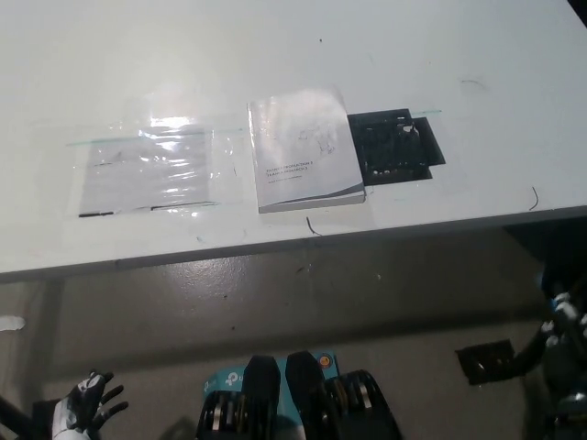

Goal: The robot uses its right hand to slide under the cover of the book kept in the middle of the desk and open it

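Observation:
A closed white book (303,151) with a grey cover lies flat in the middle of the white desk (275,46), close to its front edge. My black right hand (561,344) is low at the picture's right edge, below the desk and far from the book; it is blurred and partly cut off. At the lower left corner my black and white left hand (83,411) rests with fingers spread, holding nothing, also well below the desk.
A clear plastic sleeve (147,170) lies flat left of the book. A black patch (396,147) sits on the desk right beside the book. The desk's front edge (275,246) runs across the picture, with grey floor (229,302) below.

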